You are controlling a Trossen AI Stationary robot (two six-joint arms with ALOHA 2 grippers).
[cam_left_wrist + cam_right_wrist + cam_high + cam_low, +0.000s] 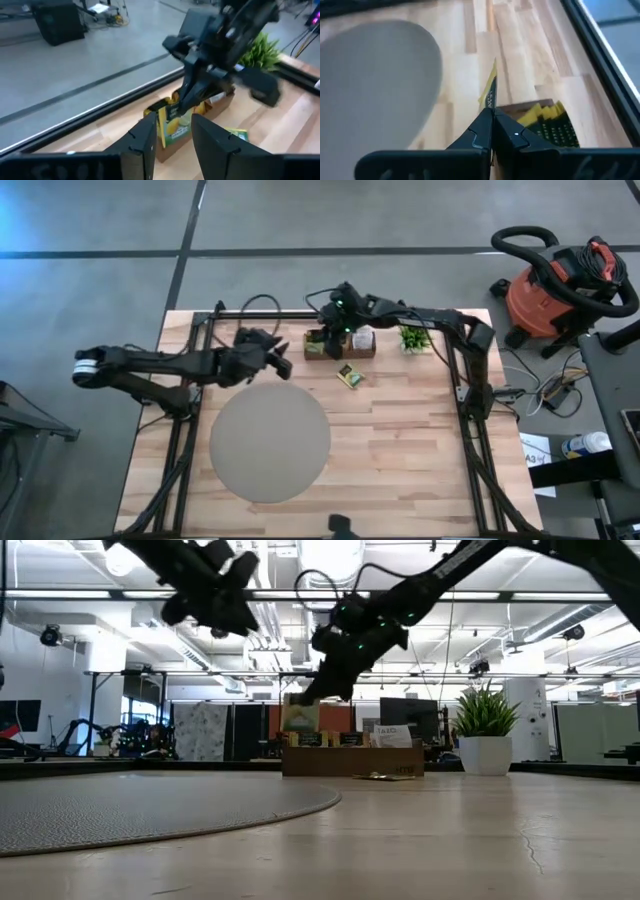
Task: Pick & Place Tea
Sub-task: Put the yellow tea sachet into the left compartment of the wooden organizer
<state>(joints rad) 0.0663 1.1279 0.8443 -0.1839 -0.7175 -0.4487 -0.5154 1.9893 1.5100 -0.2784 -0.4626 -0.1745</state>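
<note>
While above tray (340, 350), right claw (491, 111) pinching sachet (491, 90)

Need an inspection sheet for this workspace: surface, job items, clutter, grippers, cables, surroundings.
Surface: wooden table, round grey mat.
Job's things: tea sachets in wooden tray; one sachet loose on the table; yellow sachet pinched.
Clutter: potted plant beside the tray.
Grippers: right gripper shut on the yellow sachet above the tray; left gripper open, raised above the table.
Cables: on the floor near the vacuum.
Surroundings: open workshop, nobody seen.
</note>
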